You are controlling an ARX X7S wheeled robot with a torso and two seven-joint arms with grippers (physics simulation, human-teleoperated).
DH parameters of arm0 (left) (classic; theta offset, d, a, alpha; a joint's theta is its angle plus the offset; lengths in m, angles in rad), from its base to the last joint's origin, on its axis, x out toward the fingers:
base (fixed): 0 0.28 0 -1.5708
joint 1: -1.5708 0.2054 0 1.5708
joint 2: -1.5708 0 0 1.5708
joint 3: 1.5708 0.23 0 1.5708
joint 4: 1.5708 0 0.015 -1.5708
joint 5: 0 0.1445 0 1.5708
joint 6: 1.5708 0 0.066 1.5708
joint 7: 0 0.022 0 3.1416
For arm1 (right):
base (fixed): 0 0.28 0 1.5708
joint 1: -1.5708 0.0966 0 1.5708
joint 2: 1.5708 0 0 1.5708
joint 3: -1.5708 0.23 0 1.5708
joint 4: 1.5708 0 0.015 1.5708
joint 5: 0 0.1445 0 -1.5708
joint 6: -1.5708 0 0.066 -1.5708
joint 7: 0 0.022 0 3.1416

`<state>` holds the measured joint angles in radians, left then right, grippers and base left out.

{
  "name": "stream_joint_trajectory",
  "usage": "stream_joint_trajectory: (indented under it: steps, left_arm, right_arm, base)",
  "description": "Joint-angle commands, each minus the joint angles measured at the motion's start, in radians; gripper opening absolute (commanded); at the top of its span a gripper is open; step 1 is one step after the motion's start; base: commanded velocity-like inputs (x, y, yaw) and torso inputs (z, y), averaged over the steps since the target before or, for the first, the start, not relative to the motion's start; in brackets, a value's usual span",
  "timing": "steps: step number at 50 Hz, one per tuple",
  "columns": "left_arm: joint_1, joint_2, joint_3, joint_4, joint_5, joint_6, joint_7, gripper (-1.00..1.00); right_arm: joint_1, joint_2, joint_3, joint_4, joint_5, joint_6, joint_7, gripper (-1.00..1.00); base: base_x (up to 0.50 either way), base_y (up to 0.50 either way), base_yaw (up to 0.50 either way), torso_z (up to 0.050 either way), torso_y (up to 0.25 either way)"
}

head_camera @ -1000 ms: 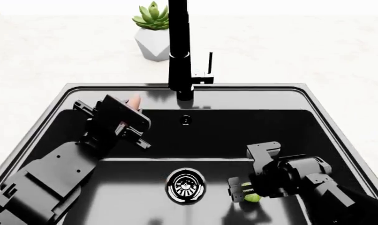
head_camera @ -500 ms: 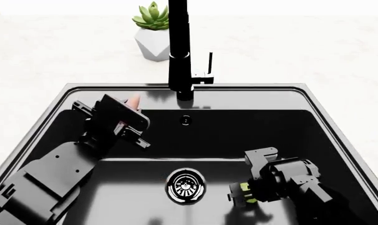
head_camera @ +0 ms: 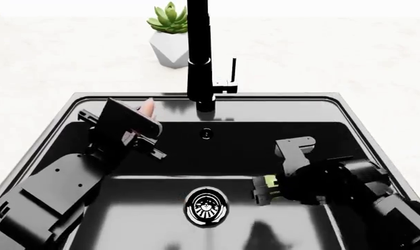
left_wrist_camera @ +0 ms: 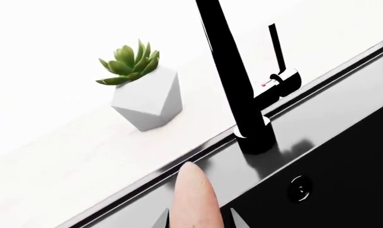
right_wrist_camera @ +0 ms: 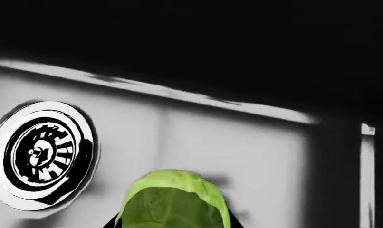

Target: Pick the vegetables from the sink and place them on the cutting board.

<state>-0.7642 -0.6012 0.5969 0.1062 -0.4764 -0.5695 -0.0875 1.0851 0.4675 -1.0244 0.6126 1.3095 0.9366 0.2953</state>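
two grippers full | left gripper (head_camera: 141,121) clamps tuber (left_wrist_camera: 193,199) near faucet (head_camera: 199,57) | right gripper (head_camera: 266,188) clamps sprout (right_wrist_camera: 172,199) beside drain (head_camera: 206,206)

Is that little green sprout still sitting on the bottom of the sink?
Apart. In the head view the sprout sits in the right tool, raised above the sink floor; earlier it was lower.

No text, label, brand, number or sign can be read anywhere in these views, on the faucet (head_camera: 198,52), the sink (head_camera: 349,112) or the planter (left_wrist_camera: 148,99).
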Motion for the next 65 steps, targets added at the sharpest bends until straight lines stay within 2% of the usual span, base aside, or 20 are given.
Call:
stream_joint_trajectory:
  steps: [1,9,19,29,35,40,46,54,65]
  left_arm:
    - [0.000,0.002,-0.033,0.012,-0.038,0.009,-0.005,-1.00]
    - [0.007,0.000,-0.052,0.022,-0.054,0.021,-0.008,-1.00]
    - [0.009,0.006,-0.103,0.029,-0.101,0.014,-0.032,-1.00]
    - [0.009,-0.006,-0.146,0.062,-0.115,0.027,-0.062,-1.00]
    - [0.023,-0.030,-0.213,0.184,-0.150,-0.006,-0.159,-1.00]
    - [0.032,-0.069,-0.197,0.336,-0.091,-0.071,-0.272,-1.00]
    - [0.057,-0.100,-0.204,0.435,-0.074,-0.101,-0.333,-1.00]
    - [0.148,-0.120,-0.281,0.541,-0.099,-0.073,-0.410,-1.00]
    - [0.253,-0.094,-0.336,0.556,-0.103,0.022,-0.450,-1.00]
  right_arm:
    - [0.040,0.176,0.141,-0.420,0.174,0.073,0.237,-1.00]
    - [0.034,0.236,0.197,-0.589,0.214,0.040,0.306,-1.00]
    - [-0.021,0.341,0.305,-0.806,0.255,-0.073,0.365,-1.00]
    - [-0.035,0.391,0.371,-0.932,0.269,-0.140,0.420,-1.00]
    - [-0.022,0.414,0.389,-1.014,0.290,-0.140,0.474,-1.00]
    - [0.001,0.417,0.418,-1.082,0.329,-0.156,0.523,-1.00]
    - [0.013,0.429,0.436,-1.179,0.345,-0.166,0.589,-1.00]
    - [-0.080,0.474,0.499,-1.274,0.296,-0.268,0.597,-1.00]
    - [-0.306,0.519,0.565,-1.383,0.145,-0.441,0.578,-1.00]
  base:
    - [0.00,0.00,0.00,0.000,0.000]
    - [0.00,0.00,0.00,0.000,0.000]
    - [0.00,0.00,0.00,0.000,0.243]
    - [-0.04,0.00,0.00,0.003,0.210]
    - [-0.50,0.00,0.00,0.000,0.000]
    - [-0.50,0.01,0.00,0.000,0.000]
    - [-0.50,0.12,0.00,0.000,0.000]
    - [-0.49,0.28,0.00,0.000,0.000]
    - [-0.11,0.50,0.00,0.000,0.000]
